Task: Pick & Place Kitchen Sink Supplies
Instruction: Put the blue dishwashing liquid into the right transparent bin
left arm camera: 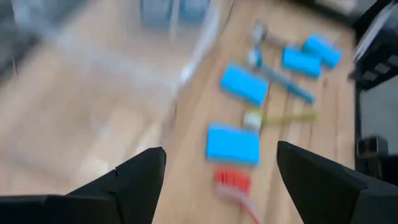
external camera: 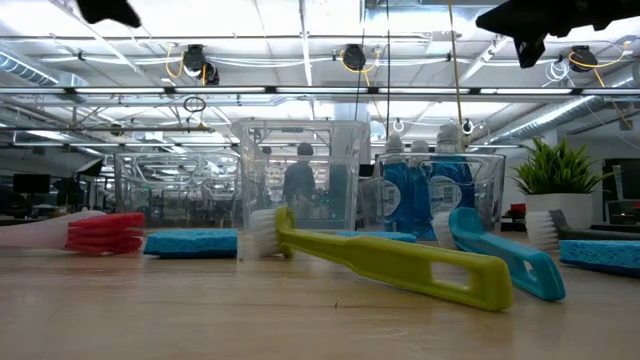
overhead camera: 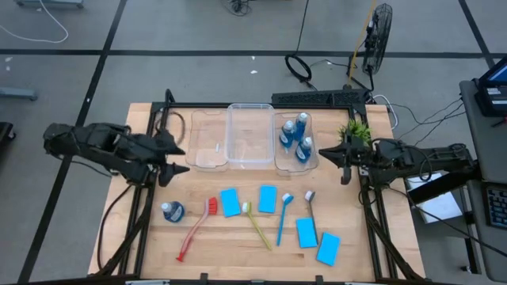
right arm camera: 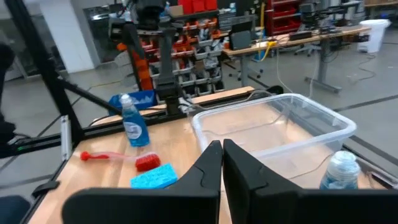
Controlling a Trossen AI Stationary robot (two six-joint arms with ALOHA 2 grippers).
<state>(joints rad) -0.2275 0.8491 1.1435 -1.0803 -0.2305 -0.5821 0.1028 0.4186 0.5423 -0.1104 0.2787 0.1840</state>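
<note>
My left gripper (overhead camera: pixel 170 164) hangs open above the table's left part, near the left clear bin (overhead camera: pixel 202 142); in its wrist view the fingers (left arm camera: pixel 149 180) stand wide apart with nothing between them. My right gripper (overhead camera: pixel 346 164) is shut and holds nothing, by the right clear bin (overhead camera: pixel 297 146), which has blue bottles (overhead camera: pixel 299 131) standing in it. One blue bottle (overhead camera: pixel 173 210) stands on the table at the left. Flat on the wood lie a red brush (overhead camera: pixel 196 229), a yellow-green brush (overhead camera: pixel 256 224), a blue brush (overhead camera: pixel 283 218), a grey brush (overhead camera: pixel 310 207) and several light-blue sponges (overhead camera: pixel 230 202).
A third clear bin (overhead camera: pixel 251 134) stands between the other two at the far side. A small green potted plant (overhead camera: pixel 355 131) stands at the far right, close to my right gripper. Black frame rails (overhead camera: pixel 139 214) run along both sides of the table.
</note>
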